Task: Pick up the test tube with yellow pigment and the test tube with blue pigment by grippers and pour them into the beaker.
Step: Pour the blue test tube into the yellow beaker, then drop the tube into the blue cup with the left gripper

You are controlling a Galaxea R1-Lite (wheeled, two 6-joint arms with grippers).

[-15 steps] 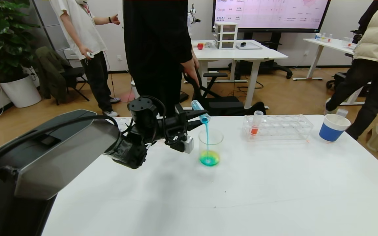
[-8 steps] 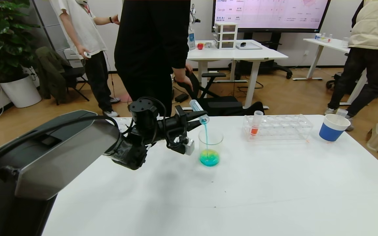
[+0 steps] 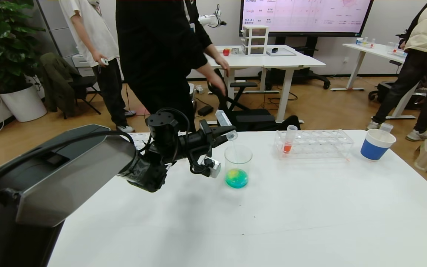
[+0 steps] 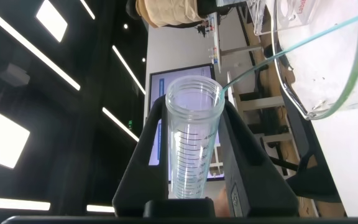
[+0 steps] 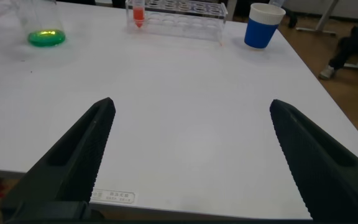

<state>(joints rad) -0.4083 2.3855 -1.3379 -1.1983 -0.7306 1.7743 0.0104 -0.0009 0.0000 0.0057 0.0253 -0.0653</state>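
Currently my black left gripper clamps the slim clear blue-pigment test tube, tipped mouth-down over the clear glass beaker so the contents drain into it. My right gripper idles, spread wide above the white table.

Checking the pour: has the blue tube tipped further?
Yes. The blue tube, in the left hand, has tipped steeper over the beaker; it now looks empty.

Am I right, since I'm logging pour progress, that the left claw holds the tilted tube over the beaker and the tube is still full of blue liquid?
Not quite. The left claw does hold the test tube with blue pigment tilted over the beaker, but the tube looks emptied: the left wrist view shows it clear inside. The blue-green liquid sits in the beaker's bottom.
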